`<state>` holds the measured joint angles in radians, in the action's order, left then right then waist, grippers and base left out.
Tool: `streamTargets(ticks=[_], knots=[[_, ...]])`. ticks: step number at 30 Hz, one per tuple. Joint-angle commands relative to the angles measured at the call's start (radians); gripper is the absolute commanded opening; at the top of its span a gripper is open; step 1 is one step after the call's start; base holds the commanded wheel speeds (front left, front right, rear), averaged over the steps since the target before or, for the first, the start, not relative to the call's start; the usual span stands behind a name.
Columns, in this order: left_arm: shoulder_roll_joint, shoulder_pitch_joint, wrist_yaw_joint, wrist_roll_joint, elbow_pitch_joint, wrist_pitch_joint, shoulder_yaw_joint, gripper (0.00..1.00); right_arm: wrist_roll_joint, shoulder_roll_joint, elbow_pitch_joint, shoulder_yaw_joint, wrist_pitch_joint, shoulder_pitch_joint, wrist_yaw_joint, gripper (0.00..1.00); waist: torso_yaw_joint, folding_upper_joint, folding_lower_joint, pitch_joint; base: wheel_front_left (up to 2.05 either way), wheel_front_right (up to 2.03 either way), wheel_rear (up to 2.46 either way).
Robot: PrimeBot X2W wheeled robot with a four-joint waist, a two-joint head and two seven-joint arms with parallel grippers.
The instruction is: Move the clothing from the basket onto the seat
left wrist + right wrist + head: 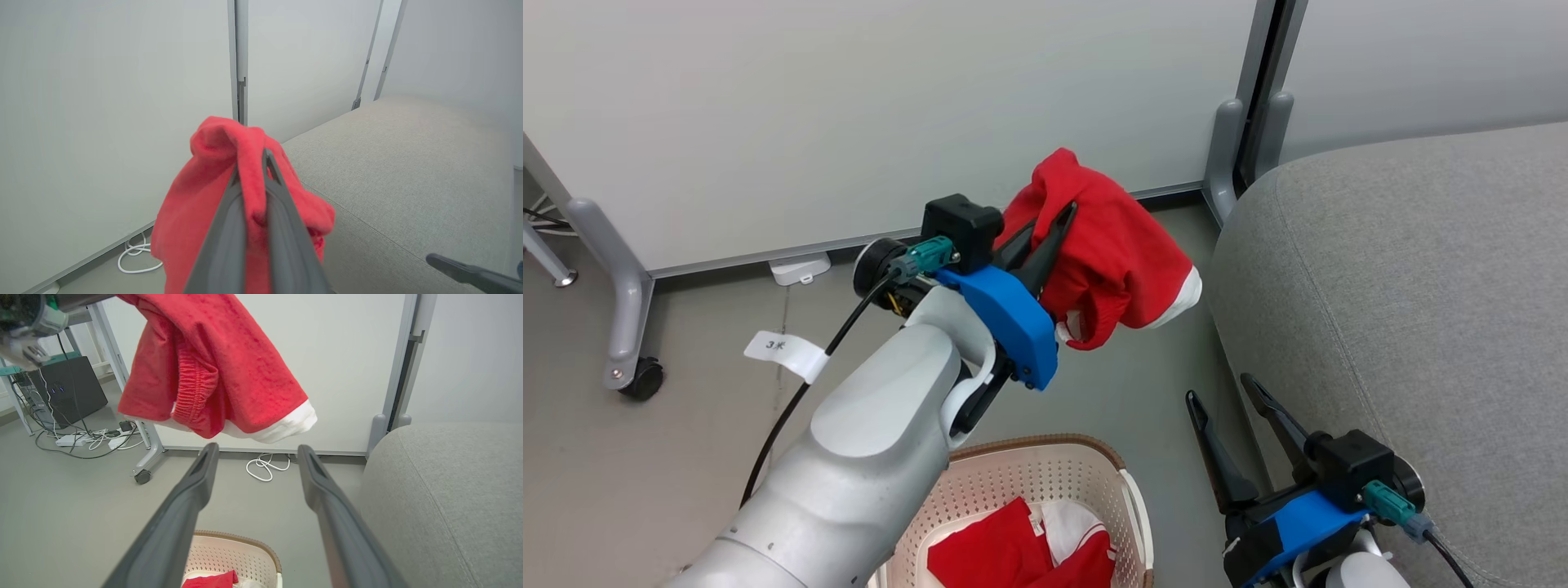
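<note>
Two claws are on my screens. My left claw [1049, 224] is pressed together on a red garment [1119, 245] with a white hem, pinching a fold of it between the long fingers. The cloth hangs in the air, clear of the floor [645, 457]. It is above and beyond the basket [1045, 445] and near the left side of the seat [1421, 286], not touching the cushion. My right claw [1221, 390] is spread wide with nothing in it, low beside the seat's edge and right of the basket. Red and white clothing [1013, 547] lies inside the basket, which stands on the floor.
</note>
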<state>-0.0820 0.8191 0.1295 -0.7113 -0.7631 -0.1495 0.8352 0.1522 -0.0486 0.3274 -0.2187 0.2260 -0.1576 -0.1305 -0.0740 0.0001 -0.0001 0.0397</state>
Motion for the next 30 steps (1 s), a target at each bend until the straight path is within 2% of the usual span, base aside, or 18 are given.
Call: streamTargets(ticks=[1, 17, 24, 30], knots=[[0.003, 0.021, 0.001, 0.001, 0.008, 0.003, 0.005, 0.00, -0.002, -0.003, -0.006, -0.001, -0.002, 0.012, 0.000, 1.00, 0.000, -0.0001, 0.0001, -0.002, 0.00, 0.00, 0.00], [0.015, 0.048, 0.001, -0.032, 0.007, 0.014, 0.070, 0.00, -0.026, -0.003, -0.024, 0.007, -0.024, 0.019, 0.000, 1.00, -0.007, -0.0001, 0.0001, -0.017, 0.00, 0.00, 0.00], [0.021, 0.052, 0.001, -0.054, 0.022, 0.013, 0.102, 0.00, -0.077, -0.003, 0.005, -0.002, -0.064, -0.068, 0.000, 1.00, -0.006, -0.0001, 0.0001, -0.015, 0.00, 0.00, 0.00], [0.026, 0.057, 0.001, -0.069, 0.030, 0.007, 0.127, 0.00, -0.119, -0.003, 0.098, -0.011, -0.093, -0.179, 0.000, 1.00, 0.002, -0.0001, 0.0001, -0.012, 0.00, 0.00, 0.00]])
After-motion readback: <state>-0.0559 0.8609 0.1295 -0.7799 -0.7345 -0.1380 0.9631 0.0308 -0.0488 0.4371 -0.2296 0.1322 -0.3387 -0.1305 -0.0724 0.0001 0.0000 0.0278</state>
